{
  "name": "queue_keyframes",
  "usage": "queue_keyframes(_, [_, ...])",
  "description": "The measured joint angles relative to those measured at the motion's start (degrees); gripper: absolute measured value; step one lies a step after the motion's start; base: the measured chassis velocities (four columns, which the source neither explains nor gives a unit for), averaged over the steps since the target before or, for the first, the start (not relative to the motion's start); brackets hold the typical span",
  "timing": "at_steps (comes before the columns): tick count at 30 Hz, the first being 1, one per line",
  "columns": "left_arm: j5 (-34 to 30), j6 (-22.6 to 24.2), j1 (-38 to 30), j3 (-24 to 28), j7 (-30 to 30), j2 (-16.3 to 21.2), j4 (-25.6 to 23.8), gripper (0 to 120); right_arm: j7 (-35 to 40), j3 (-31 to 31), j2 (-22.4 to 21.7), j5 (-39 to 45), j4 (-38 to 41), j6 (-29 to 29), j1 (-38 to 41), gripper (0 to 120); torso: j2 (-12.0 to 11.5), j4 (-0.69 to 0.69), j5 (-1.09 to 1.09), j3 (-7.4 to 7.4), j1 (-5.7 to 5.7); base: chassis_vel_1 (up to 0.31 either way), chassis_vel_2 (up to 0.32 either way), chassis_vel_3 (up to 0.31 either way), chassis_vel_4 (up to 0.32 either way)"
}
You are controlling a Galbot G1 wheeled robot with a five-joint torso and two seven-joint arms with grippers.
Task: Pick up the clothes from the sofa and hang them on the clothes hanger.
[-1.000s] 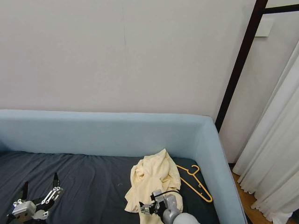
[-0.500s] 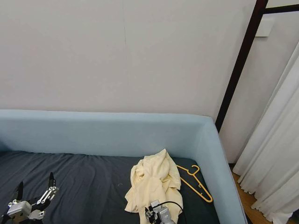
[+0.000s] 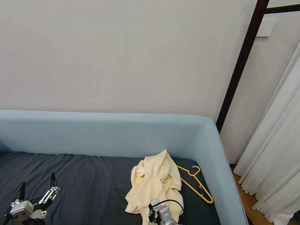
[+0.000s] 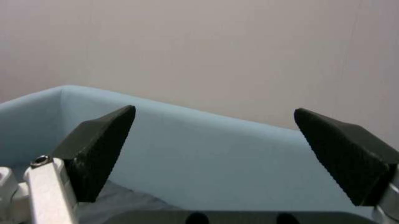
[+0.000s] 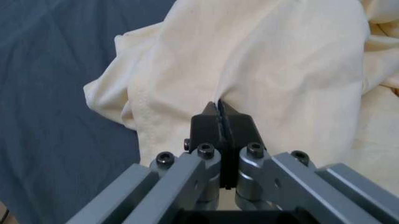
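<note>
Right gripper [image 5: 220, 109]: fingers together, clamped on a raised fold of the cream garment [image 5: 281, 60] (a pinch on a crease likely gives the best purchase for lifting crumpled cloth). The garment lies heaped on the sofa seat [image 3: 93, 178] toward its right end. The yellow clothes hanger [image 3: 199, 185] lies flat just beside it, near the right armrest. Left gripper [image 3: 36, 190]: fingers apart, holding nothing, parked over the seat's front left corner, well apart from the garment.

The left hand [image 4: 213, 111] stood with its two black fingers [image 4: 100, 149] spread wide, facing the sofa's pale-blue backrest [image 4: 206, 163] and the wall [image 4: 206, 46].
</note>
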Motion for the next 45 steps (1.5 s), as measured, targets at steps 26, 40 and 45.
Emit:
queue_keyframes(26, [-0.3,-0.2,0.5,0.1,-0.1,-0.4,-1.6,100,-26.1,15.4,-15.5,42.0,21.7,19.4,29.7,0,0.0,0.0,0.0,0.01,0.0,0.0,0.0,0.0,0.0])
queue_keyframes(40, [-1.5,-0.6,1.8,-2.1,-0.2,-0.4,-2.9,100,-24.7,14.3,-11.3,54.6,15.0,19.7,60.7,0,0.0,0.0,-0.01,0.0,0.0,0.0,0.0,0.0,0.0])
queue_keyframes(45, [-1.7,-0.6,1.9,-2.3,-0.3,-0.5,-3.4,100,-20.2,13.9,-10.8,57.6,17.2,19.8,68.0,0,0.0,-0.01,0.0,0.0,0.0,0.0,0.0,0.0,0.0])
